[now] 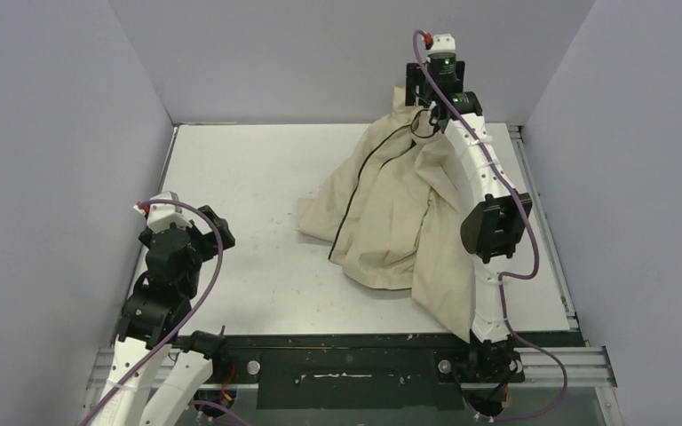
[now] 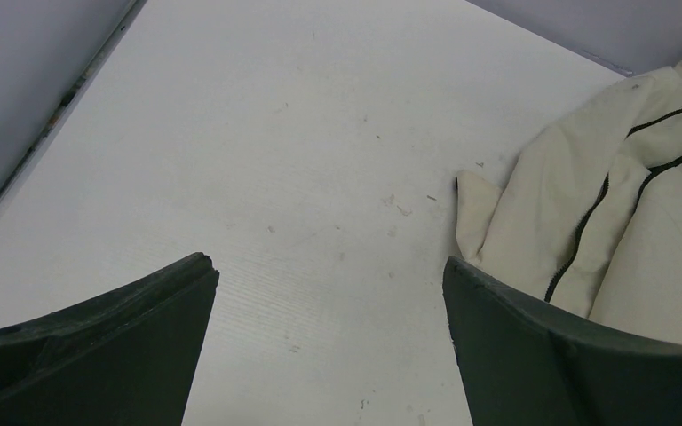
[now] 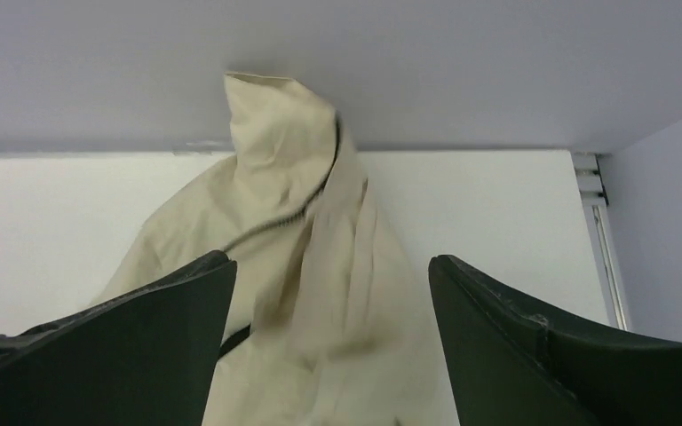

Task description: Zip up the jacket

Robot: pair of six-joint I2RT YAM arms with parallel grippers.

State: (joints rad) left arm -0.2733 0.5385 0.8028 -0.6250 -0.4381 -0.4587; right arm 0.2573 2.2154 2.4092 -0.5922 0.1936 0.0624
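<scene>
Two arms stand at the near edge: the left arm [image 1: 155,293] is folded low and far to the jacket's left, while the right arm [image 1: 488,222] reaches out along the jacket's right side to its far end. One white surface [image 1: 249,204] carries everything. One beige jacket [image 1: 391,213] lies crumpled on the right half of it, its far end drawn up into a peak against the back wall and its lower folds spread toward the arms. Each arm has one hand with two dark fingers. The left hand [image 2: 327,264] is released, fingers wide apart over bare surface, the jacket's nearest fold just beside its right finger. The right hand [image 3: 330,260] is up by the jacket's peak, also spread wide, with cloth showing between its fingers but nothing clamped. One black zipper [image 1: 348,206] line runs down the jacket from the peak.
</scene>
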